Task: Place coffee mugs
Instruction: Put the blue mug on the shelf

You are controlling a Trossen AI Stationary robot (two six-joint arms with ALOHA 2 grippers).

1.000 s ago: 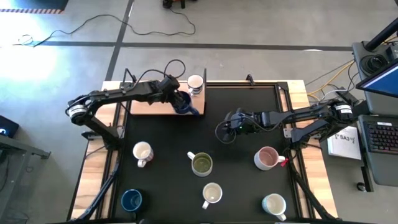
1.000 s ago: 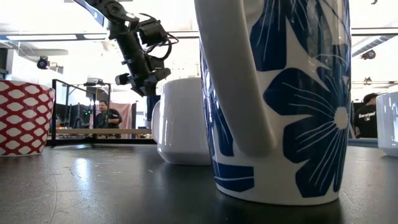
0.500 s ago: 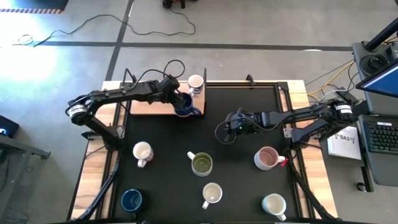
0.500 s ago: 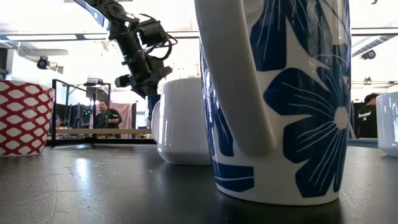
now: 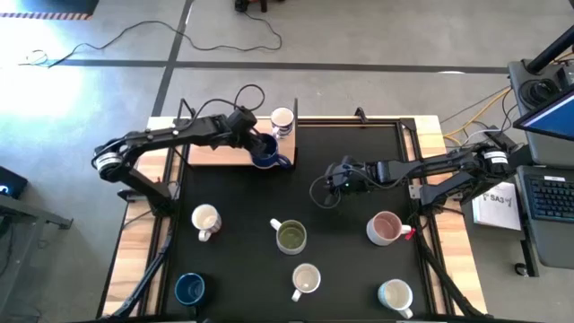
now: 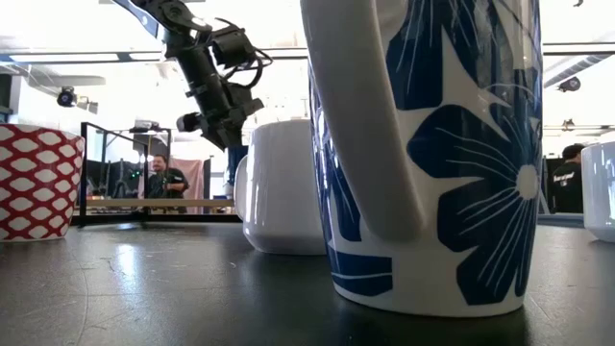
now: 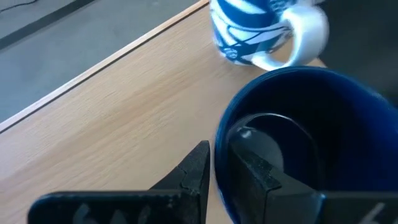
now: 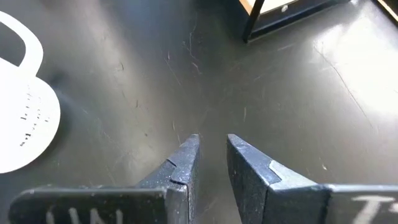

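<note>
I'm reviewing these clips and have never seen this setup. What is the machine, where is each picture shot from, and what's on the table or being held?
Two dark robot arms work at a black table. The overhead picture shows everything; one camera sits at tabletop height; one rides on each wrist. The left gripper is at a dark blue mug standing on a wooden board at the far edge, beside a blue-and-white printed mug. Its fingers straddle the blue mug's rim with a slight gap. The right gripper hovers over bare table, holding nothing, fingers slightly apart. Six more mugs stand on the mat, including a pink mug and an olive-green mug.
</note>
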